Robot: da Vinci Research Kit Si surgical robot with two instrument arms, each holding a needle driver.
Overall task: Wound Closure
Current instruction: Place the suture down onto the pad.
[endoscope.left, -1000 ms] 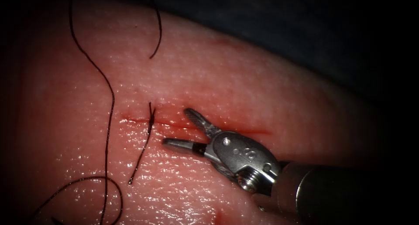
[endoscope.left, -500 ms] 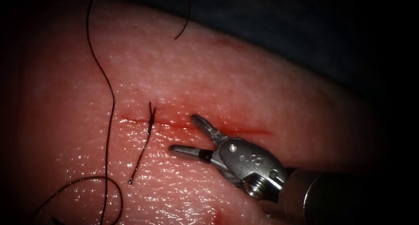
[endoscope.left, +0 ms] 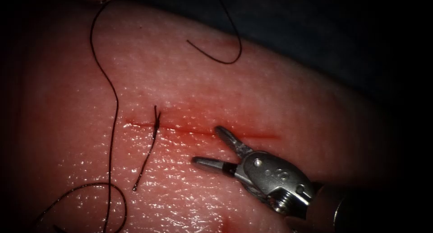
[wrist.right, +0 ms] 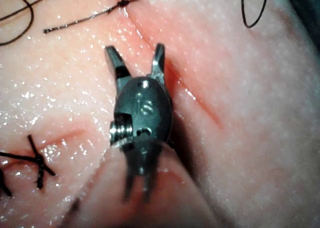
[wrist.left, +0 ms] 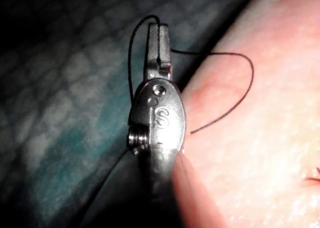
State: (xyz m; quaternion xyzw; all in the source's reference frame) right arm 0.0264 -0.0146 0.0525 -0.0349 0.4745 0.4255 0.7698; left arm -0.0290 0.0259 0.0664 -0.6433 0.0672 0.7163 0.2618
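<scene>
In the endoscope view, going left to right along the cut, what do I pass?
Long thread → knot with its cut tail → red fluid → right end effector, open, holding nothing.

Endoscope looking down from above and in front at the tissue [endoscope.left: 279, 88] and its cut [endoscope.left: 189, 130], wrist cameras very close along each shaft, right wrist view sharing the cut [wrist.right: 197, 101], left wrist view the tissue's edge

The cut [endoscope.left: 203, 130] is seen running across the tissue [endoscope.left: 270, 93]. A knot [endoscope.left: 156, 121] is seated at the cut's left end. The right tool [endoscope.left: 215, 145] is positioned just right of the knot, one tip over the cut. Thread [endoscope.left: 112, 111] is laid left of the knot.
</scene>
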